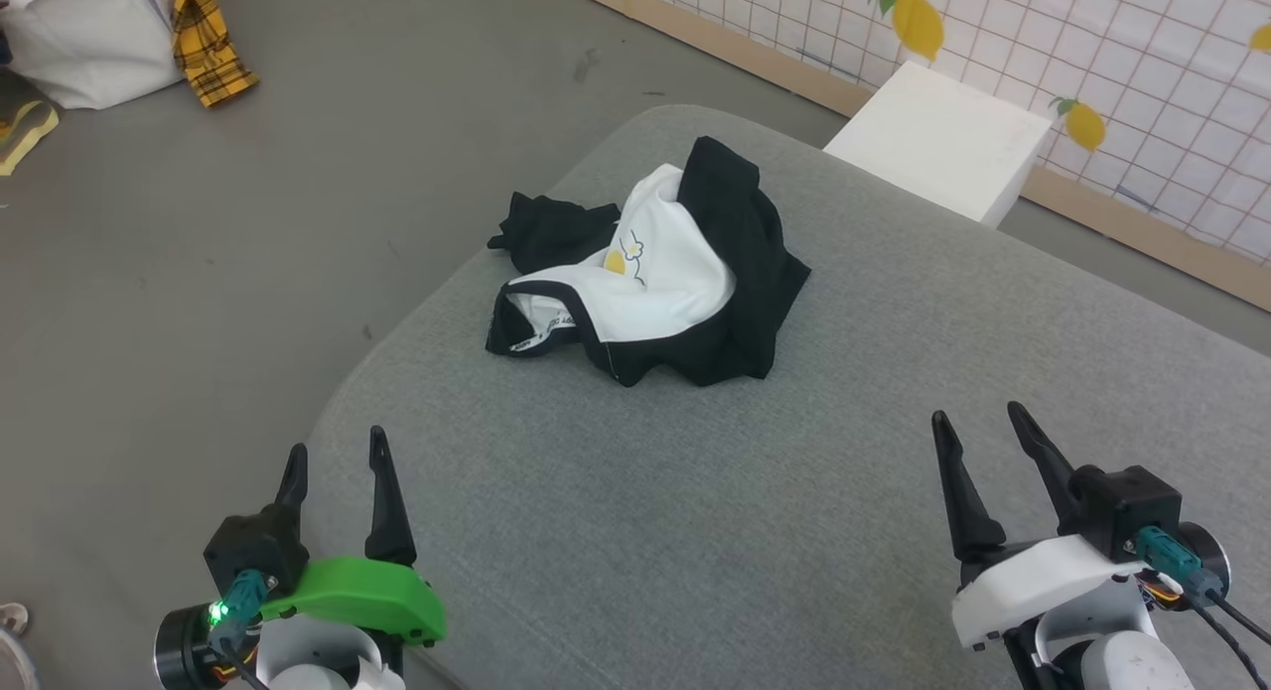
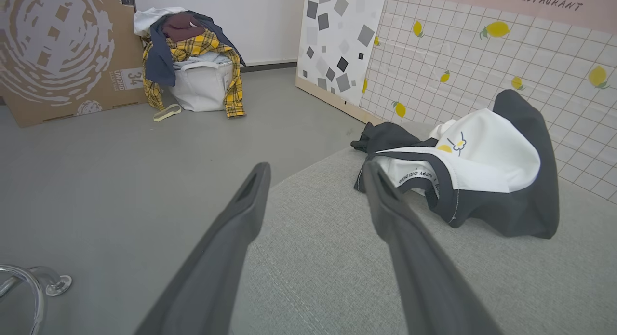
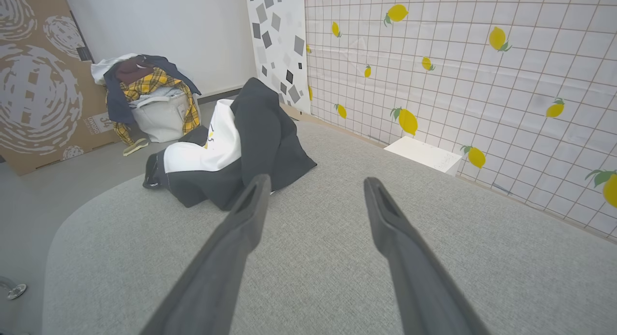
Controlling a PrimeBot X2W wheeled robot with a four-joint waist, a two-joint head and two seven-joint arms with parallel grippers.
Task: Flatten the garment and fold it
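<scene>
My left gripper [image 1: 336, 442] at lower left and right gripper [image 1: 975, 412] at lower right hang wide and empty, well apart from the garment [image 1: 665, 273], which lies crumpled mid-frame on the grey pad [image 1: 695, 551], ready, I judge, to spread it from both sides.

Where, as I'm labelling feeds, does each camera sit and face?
Head: on the head, facing forward and down at the garment on the grey cushion; left gripper and right gripper show, open.
Left wrist: on the left arm, looking along its fingers past the cushion's edge; garment at right.
Right wrist: on the right arm, along its fingers; garment at left.
Shared: all see the garment; both wrists see the lemon wall.
</scene>
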